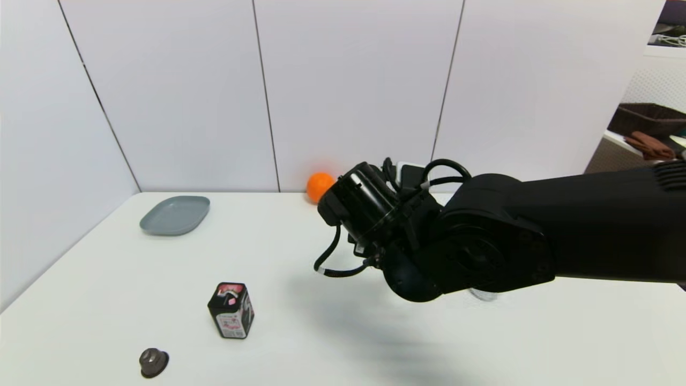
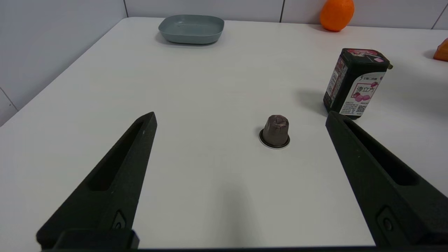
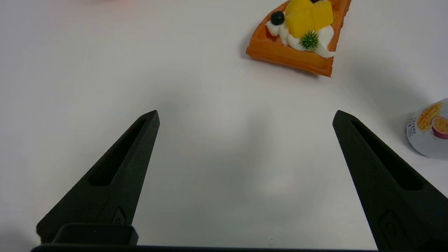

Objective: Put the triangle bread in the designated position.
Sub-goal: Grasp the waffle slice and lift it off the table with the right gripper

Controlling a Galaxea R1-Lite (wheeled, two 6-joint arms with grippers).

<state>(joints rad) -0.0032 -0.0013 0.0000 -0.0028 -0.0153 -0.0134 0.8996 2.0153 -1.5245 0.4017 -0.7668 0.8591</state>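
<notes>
Fingers of right gripper (image 3: 245, 115) spread wide, nothing between them, hovering over bare white desk (image 3: 210, 147). Ahead of the tips and off toward the right-hand finger: triangle bread (image 3: 297, 38), one orange-brown wedge-shaped toy pastry with white cream, yellow fruit chunks, a black berry and a green sprig. Flat on the desk, apart from both fingers, partly cut off by the frame edge. Broad crust edge faces the fingers; long axis seems to run away from them toward a hidden point. Not yet straddled, so an advance and a slight sideways shift likely needed before closing. Just beside it, one white drink can with fruit print (image 3: 428, 129), near enough to be nudged.

Left gripper (image 2: 241, 117) likewise wide apart and empty, parked low over the near-left desk. Bread shows there only as an orange sliver well off; right arm clearly nearer.

Count, near to far: one brown coffee capsule (image 1: 154, 362), one black box with pink label (image 1: 231, 311), one grey-green shallow plate (image 1: 176, 215), one round orange fruit (image 1: 319, 186) at the back wall. Designated position unmarked; cannot place it.
</notes>
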